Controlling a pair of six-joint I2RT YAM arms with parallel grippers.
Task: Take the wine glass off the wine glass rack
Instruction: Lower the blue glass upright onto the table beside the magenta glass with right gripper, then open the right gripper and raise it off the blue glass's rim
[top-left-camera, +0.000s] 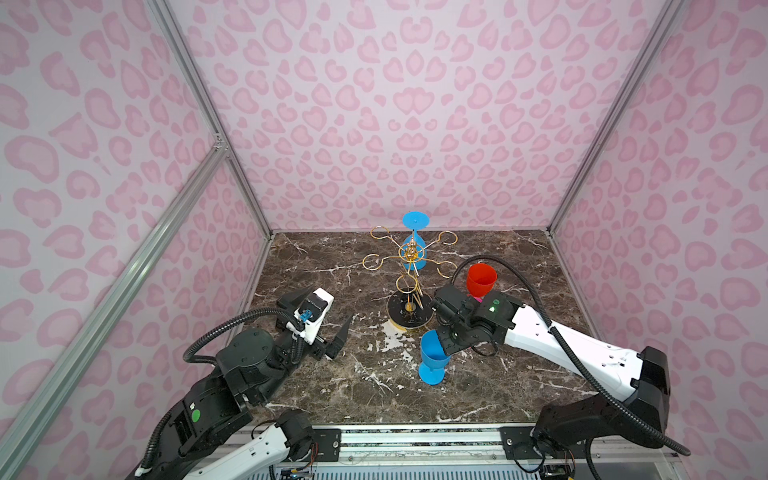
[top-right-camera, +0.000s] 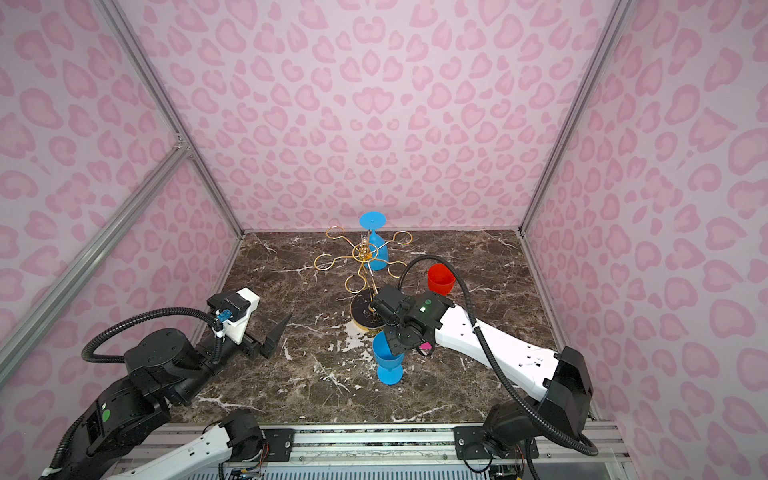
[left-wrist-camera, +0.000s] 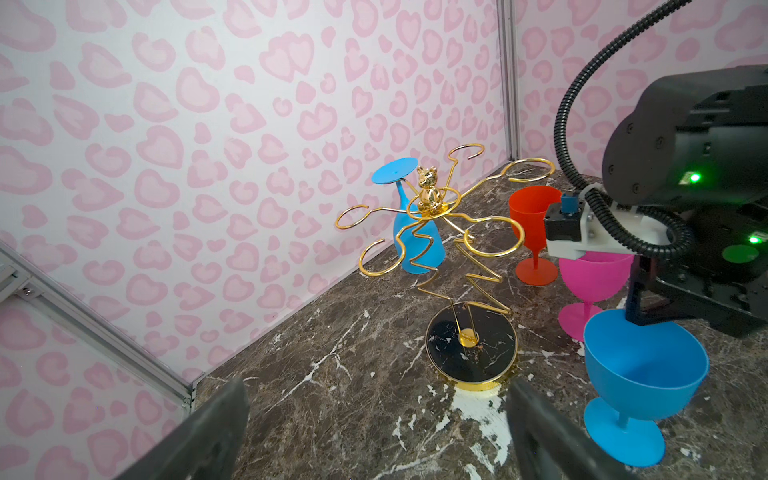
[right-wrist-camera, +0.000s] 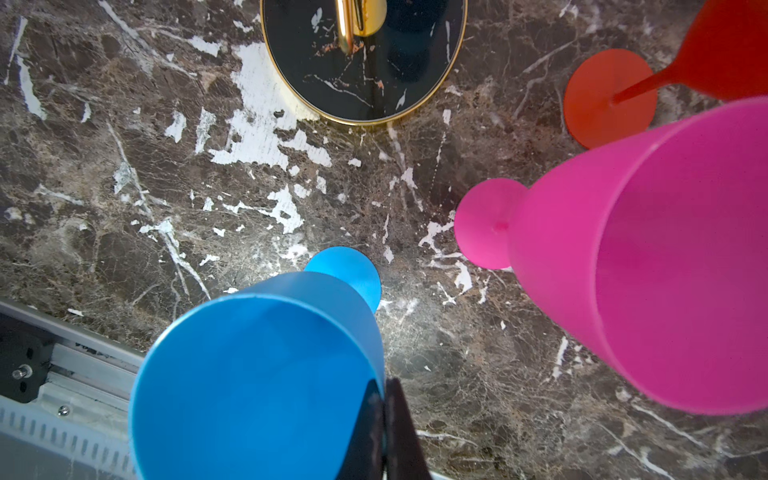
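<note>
The gold wire wine glass rack (top-left-camera: 409, 254) (top-right-camera: 365, 252) (left-wrist-camera: 432, 216) stands mid-table on its round black base (right-wrist-camera: 365, 62). A blue wine glass (top-left-camera: 414, 220) (top-right-camera: 378, 254) (left-wrist-camera: 415, 249) hangs upside down from its far arm. A second blue wine glass (top-left-camera: 432, 359) (top-right-camera: 386, 358) (left-wrist-camera: 644, 374) (right-wrist-camera: 257, 382) is upright in front of the base, its foot seemingly on the table. My right gripper (top-left-camera: 442, 345) (right-wrist-camera: 384, 399) is shut on its rim, one finger inside the bowl. My left gripper (top-left-camera: 338, 338) (left-wrist-camera: 376, 399) stands open and empty, left of the rack.
A red wine glass (top-left-camera: 481, 279) (left-wrist-camera: 534, 220) (right-wrist-camera: 611, 95) and a pink one (left-wrist-camera: 590, 278) (right-wrist-camera: 665, 257) stand upright right of the rack, the pink one under my right arm. Pink patterned walls close in three sides. A metal rail (top-left-camera: 415, 440) runs along the front.
</note>
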